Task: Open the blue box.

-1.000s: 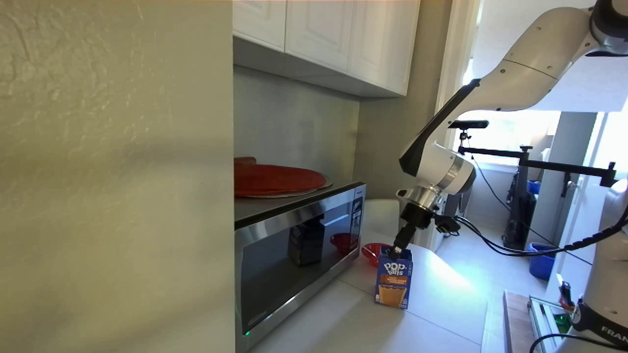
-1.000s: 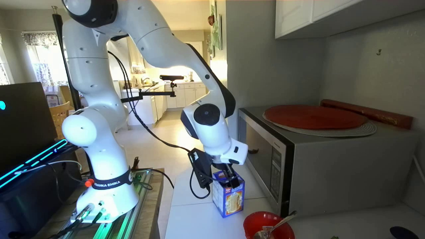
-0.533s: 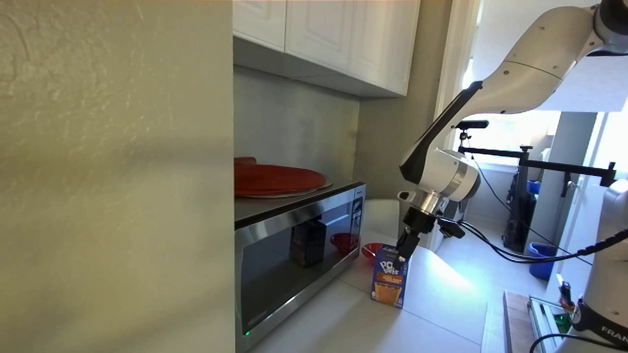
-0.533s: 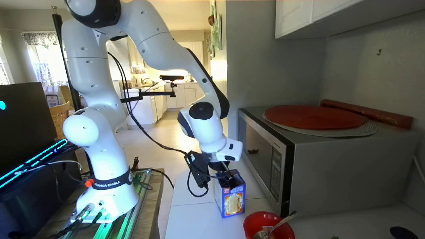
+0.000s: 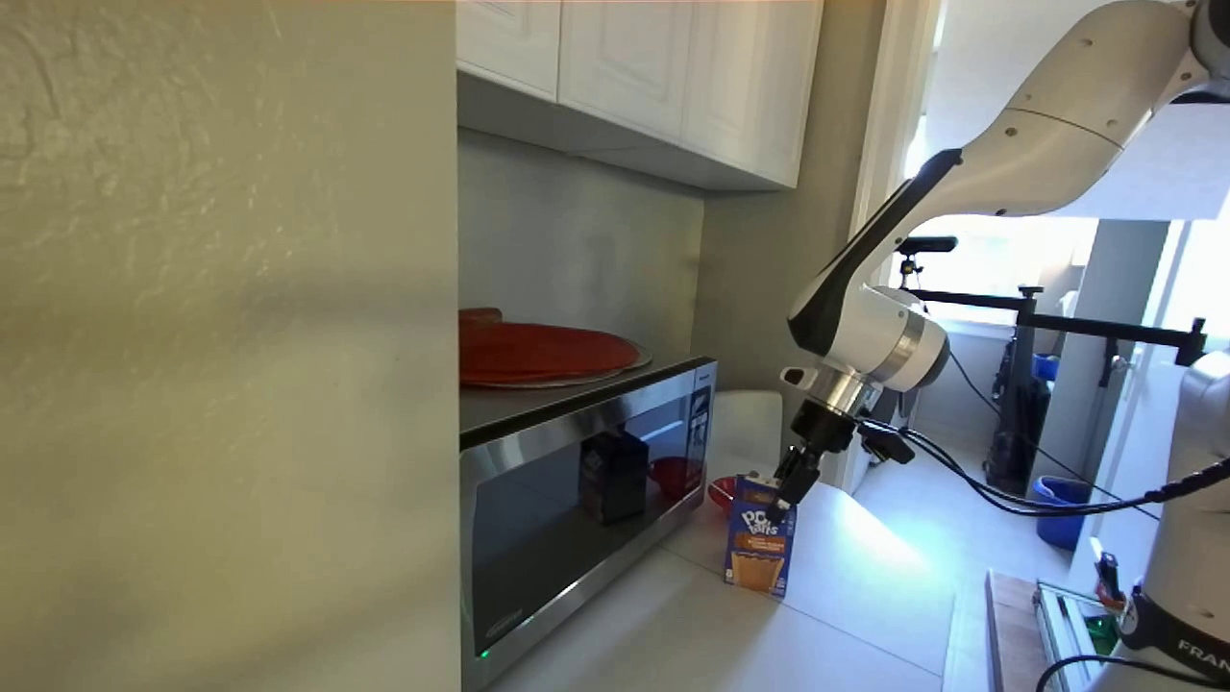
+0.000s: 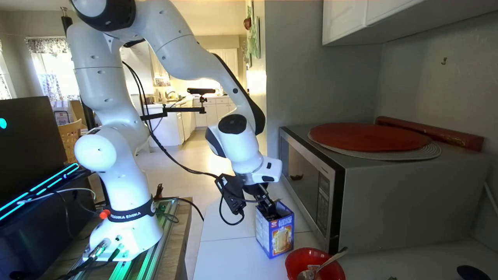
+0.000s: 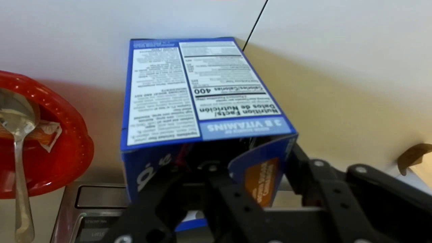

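Box [image 6: 274, 238] had slid toward four o'clock in an exterior view, nearer the red bowl [image 6: 293, 265], gaping on top, so opening looked well begun. The gripper [image 6: 270, 212] held its fingers [image 7: 322, 189] apart, astride a flap [image 7: 265, 175]. A microwave [image 6: 408, 206] sat at two o'clock on the white counter [image 6: 229, 258], kitchen cabinets [image 6: 214, 116] at eleven.

The box [image 7: 162, 94] at my hand [image 6: 270, 212] was smooth cardboard; near my hand, the glossy bowl [image 7: 72, 145] and metal spoon [image 7: 19, 162] shone.
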